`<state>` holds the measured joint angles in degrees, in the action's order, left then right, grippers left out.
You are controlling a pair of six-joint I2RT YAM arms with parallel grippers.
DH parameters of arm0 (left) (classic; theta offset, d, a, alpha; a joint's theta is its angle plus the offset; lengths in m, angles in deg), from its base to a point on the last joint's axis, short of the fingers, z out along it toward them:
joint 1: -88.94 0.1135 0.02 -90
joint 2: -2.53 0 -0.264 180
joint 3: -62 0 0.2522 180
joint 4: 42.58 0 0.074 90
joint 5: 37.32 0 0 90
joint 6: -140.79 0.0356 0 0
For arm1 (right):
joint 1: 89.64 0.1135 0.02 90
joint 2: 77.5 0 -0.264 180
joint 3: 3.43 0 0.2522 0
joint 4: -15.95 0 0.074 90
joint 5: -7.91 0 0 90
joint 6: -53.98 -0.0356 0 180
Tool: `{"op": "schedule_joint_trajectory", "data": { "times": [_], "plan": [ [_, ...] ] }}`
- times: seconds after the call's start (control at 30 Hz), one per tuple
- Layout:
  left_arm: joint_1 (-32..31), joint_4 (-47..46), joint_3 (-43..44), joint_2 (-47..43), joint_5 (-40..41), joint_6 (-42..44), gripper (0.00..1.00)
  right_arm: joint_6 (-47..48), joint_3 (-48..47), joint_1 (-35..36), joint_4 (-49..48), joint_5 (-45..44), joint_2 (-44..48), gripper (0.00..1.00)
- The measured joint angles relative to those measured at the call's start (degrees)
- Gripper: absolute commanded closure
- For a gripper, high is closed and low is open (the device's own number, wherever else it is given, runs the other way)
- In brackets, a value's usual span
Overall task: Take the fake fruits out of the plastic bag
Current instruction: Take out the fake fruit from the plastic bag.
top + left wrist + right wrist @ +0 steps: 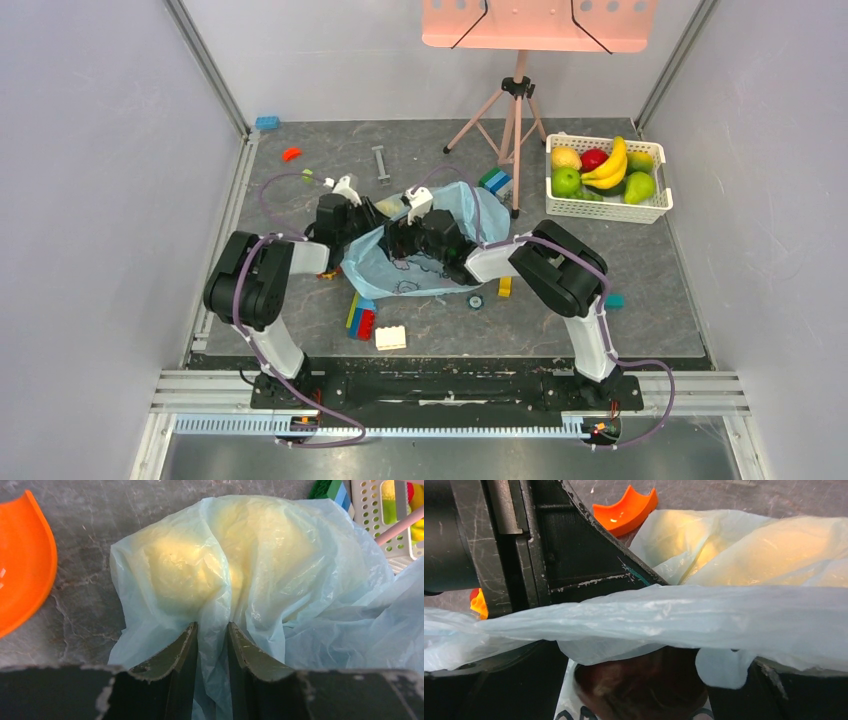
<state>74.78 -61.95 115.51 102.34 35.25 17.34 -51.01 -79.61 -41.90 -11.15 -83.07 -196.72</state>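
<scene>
The plastic bag point(420, 265), light blue and crinkly, lies mid-table between both arms. In the left wrist view my left gripper point(211, 627) pinches a fold of the bag point(300, 610). Just beyond its tips, two yellow fake fruits point(180, 575) point(270, 545) bulge under the film. My left gripper point(372, 215) is at the bag's left rim. My right gripper point(395, 240) reaches in from the right. In the right wrist view my right gripper point(636, 670) stands open under a sheet of bag point(704, 615). A dark maroon fruit point(649, 695) sits between its fingers.
A white slotted basket point(605, 210) with apples, pear and bananas stands at the back right. A pink tripod point(515, 120) stands behind the bag. Coloured blocks point(362, 318) and a white block point(390, 337) lie in front. An orange curved piece point(20, 565) lies left of the bag.
</scene>
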Motion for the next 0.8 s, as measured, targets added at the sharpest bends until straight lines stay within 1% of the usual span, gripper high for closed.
{"op": "schedule_joint_trajectory", "data": {
  "times": [0.17, 0.4, 0.47, 0.8],
  "plan": [
    [-3.0, -1.4, -3.5, -1.4, 2.6, -1.4, 0.62, -0.2, 3.9, 0.0, -0.9, 2.0, 0.6, 0.03],
    [-9.3, -1.3, -7.6, -6.8, 9.6, -1.6, 0.60, -0.5, 10.4, 0.0, -0.7, 3.7, 5.5, 0.04],
    [-10.4, -1.2, -8.1, -7.5, 10.9, -1.7, 0.57, -0.6, 12.1, 0.0, -0.4, 3.8, 6.9, 0.03],
    [-11.1, 0.2, -8.2, -8.1, 13.0, -2.8, 0.49, -1.2, 17.1, 0.0, 1.7, 3.7, 11.8, 0.02]
  ]
}}
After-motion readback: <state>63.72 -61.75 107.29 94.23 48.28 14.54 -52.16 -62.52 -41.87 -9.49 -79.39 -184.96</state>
